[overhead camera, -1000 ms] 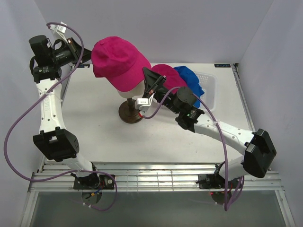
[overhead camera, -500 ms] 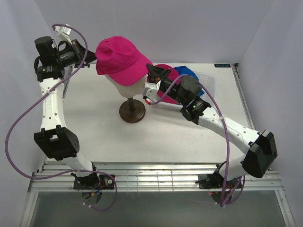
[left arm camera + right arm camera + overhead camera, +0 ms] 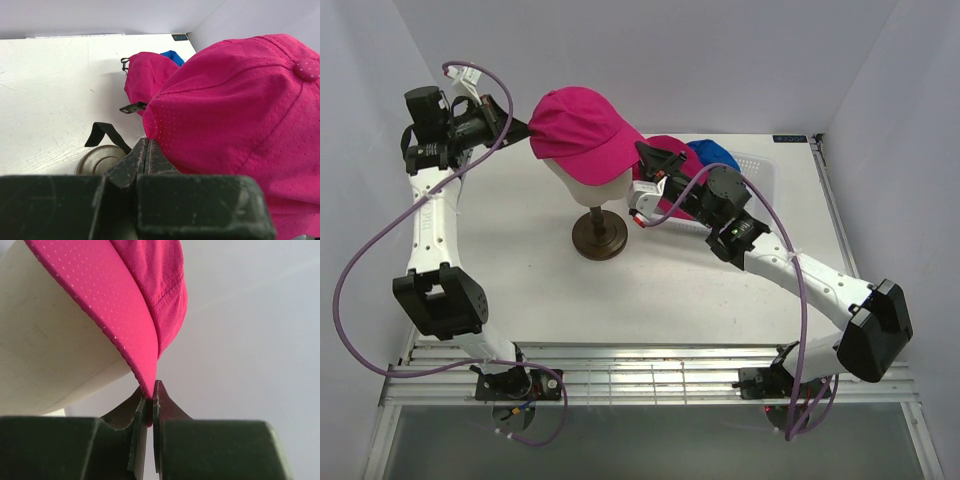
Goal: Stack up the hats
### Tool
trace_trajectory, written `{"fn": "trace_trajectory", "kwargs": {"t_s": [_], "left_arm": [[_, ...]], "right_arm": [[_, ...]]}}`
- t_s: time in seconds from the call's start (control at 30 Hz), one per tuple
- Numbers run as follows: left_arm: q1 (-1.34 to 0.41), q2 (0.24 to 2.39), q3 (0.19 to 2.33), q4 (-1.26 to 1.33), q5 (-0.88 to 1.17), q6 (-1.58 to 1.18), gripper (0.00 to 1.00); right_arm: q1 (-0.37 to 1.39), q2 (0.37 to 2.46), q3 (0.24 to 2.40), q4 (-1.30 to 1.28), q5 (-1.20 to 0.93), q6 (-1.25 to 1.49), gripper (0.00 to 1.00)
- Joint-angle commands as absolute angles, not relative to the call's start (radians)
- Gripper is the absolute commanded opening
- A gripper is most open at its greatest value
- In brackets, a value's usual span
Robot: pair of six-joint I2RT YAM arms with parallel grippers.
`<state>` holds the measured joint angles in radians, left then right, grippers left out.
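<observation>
A magenta-pink cap [image 3: 582,132] sits over the cream mannequin head [image 3: 592,188]. My left gripper [image 3: 520,130] is shut on the cap's back edge, and its jaws pinch the fabric in the left wrist view [image 3: 146,141]. My right gripper [image 3: 646,160] is shut on the tip of the brim [image 3: 120,315], with the mannequin head [image 3: 45,350] just beside it. A second pink cap [image 3: 672,158] and a blue cap [image 3: 718,156] lie at the white basket [image 3: 765,178]. They also show in the left wrist view, the pink cap [image 3: 145,75] in front of the blue one [image 3: 172,55].
The mannequin's dark round stand [image 3: 600,238] is mid-table, and it shows in the left wrist view [image 3: 100,159] next to a black strap [image 3: 102,132]. The table's right edge [image 3: 825,190] runs past the basket. White walls close in left, back and right.
Both grippers have carried the pink cap to the right and set it lower over the mannequin head. The left gripper has moved right, and the right gripper has moved slightly right.
</observation>
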<state>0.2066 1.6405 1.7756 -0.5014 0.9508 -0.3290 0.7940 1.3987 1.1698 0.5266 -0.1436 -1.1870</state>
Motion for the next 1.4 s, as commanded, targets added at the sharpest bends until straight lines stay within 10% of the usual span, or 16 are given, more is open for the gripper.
{"fn": "trace_trajectory", "kwargs": {"t_s": [0.0,0.07,0.13,1.2,1.23,1.27,1.37], "left_arm": [[0.199,1.577,1.779,-0.509,0.966,-0.301,0.02],[0.199,1.577,1.784,-0.509,0.969,-0.301,0.36],[0.199,1.571,1.786,-0.509,0.960,-0.301,0.44],[0.227,1.491,1.764,-0.600,0.897,-0.239,0.51],[0.227,1.491,1.764,-0.601,0.897,-0.239,0.51],[0.227,1.490,1.764,-0.600,0.897,-0.239,0.51],[0.227,1.489,1.766,-0.601,0.894,-0.239,0.51]], "right_arm": [[0.784,1.379,1.111,0.479,-0.123,-1.196,0.08],[0.785,1.371,1.112,0.465,-0.133,-1.190,0.08],[0.784,1.370,1.112,0.466,-0.133,-1.198,0.08],[0.784,1.344,1.028,0.399,-0.179,-1.318,0.08],[0.782,1.341,1.029,0.403,-0.179,-1.301,0.16],[0.784,1.339,1.031,0.411,-0.179,-1.292,0.50],[0.784,1.321,1.011,0.469,-0.179,-1.267,0.79]]}}
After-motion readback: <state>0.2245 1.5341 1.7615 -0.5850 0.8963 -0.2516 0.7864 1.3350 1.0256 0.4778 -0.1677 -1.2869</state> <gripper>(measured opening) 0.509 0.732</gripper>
